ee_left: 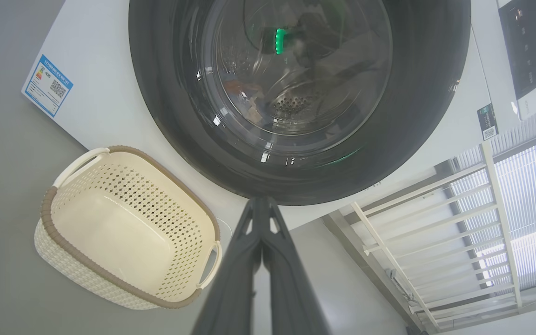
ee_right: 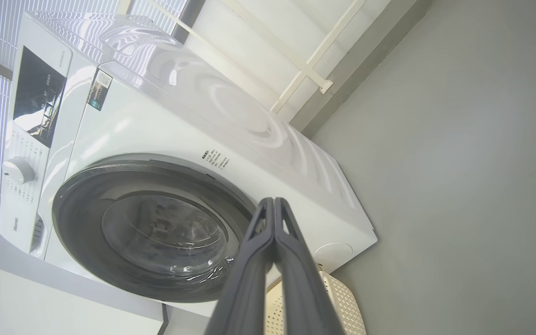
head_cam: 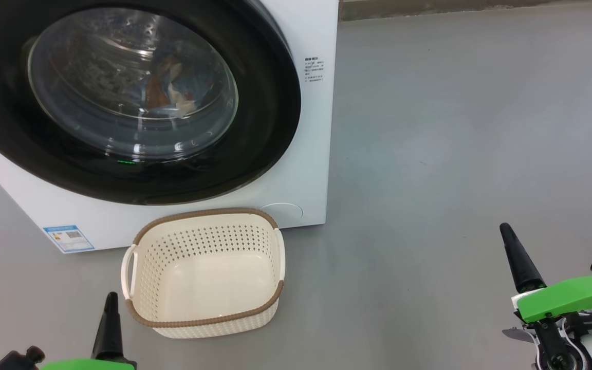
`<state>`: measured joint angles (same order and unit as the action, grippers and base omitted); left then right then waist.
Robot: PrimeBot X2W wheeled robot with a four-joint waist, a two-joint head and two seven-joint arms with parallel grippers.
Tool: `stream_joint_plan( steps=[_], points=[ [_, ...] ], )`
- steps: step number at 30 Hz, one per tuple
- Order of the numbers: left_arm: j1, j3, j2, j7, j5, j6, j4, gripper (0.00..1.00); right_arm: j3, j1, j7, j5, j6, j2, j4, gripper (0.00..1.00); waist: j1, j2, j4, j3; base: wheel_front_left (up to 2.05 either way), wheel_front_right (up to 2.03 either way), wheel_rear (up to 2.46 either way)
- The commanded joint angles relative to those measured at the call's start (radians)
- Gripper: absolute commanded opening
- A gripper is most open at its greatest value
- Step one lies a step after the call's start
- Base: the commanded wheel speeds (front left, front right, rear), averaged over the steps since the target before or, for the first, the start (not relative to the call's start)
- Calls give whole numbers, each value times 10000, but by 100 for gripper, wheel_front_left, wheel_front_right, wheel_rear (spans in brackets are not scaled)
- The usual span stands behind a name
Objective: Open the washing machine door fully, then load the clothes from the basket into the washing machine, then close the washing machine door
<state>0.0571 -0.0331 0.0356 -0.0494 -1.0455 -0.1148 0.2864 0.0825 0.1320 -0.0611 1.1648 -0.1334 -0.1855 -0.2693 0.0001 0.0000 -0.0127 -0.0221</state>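
left gripper [ee_left: 262, 201] pinched closed, holding nothing, right gripper [ee_right: 273, 200] likewise, apart from basket [head_cam: 206, 211]

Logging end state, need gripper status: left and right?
Left gripper: closed, holding nothing.
Right gripper: closed, holding nothing.

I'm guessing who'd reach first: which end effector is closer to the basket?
Left. The left end effector sits beside the basket, at its near-left corner; the right end effector is far to its right.
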Motion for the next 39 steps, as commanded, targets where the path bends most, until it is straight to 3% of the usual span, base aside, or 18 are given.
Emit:
stream_joint_plan(
  steps=[1, 39],
  points=[
    [380, -218, 92, 84, -285, -50, -318, 0, -93, 48, 82, 285, 15, -46, 243, 0, -1, 0, 3, 4, 0, 0, 0],
    [474, -645, 131, 1196, -4130, -128, -383, 0, -1362, -167, 1215, 3337, 23, 902, 249, 0, -1, 0, 92, 138, 0, 0, 0]
  ],
)
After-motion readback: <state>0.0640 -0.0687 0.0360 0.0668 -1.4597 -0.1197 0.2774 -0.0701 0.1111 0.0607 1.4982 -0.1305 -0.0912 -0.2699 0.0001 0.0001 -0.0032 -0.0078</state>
